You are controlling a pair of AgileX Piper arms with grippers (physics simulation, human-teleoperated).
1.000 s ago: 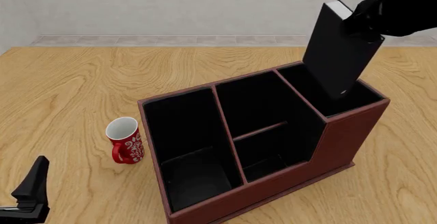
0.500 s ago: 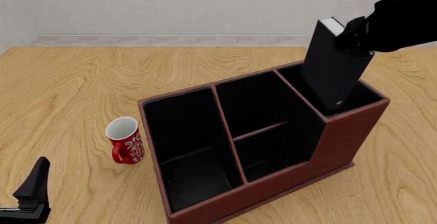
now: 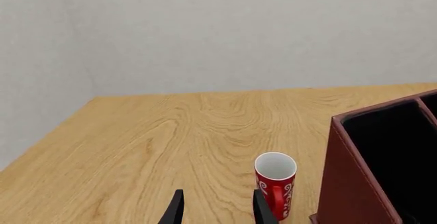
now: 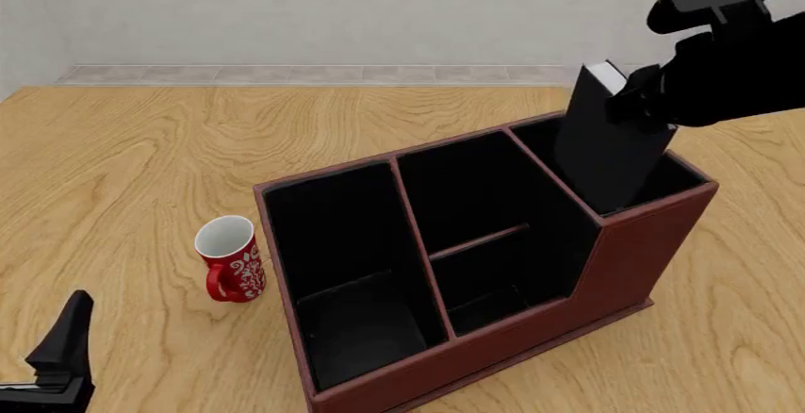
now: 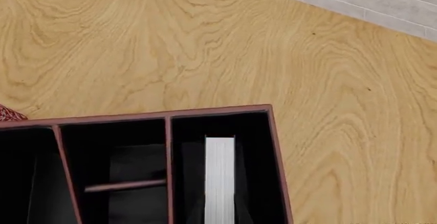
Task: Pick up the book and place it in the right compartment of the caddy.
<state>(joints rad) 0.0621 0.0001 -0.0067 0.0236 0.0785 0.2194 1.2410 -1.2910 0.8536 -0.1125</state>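
Black book (image 4: 613, 154) (white page edges), reddish-brown caddy (image 4: 529, 323) lined black, red mug (image 4: 230, 258) with white swirls.

The right arm reaches in from the far right of the table, its wrist bent so the right gripper (image 4: 642, 92) points down, closed on the upper end of the book (image 4: 610, 144). The left gripper (image 4: 57, 361) rests low by the table's near left corner, fingers (image 3: 176, 209) parted and holding nothing.
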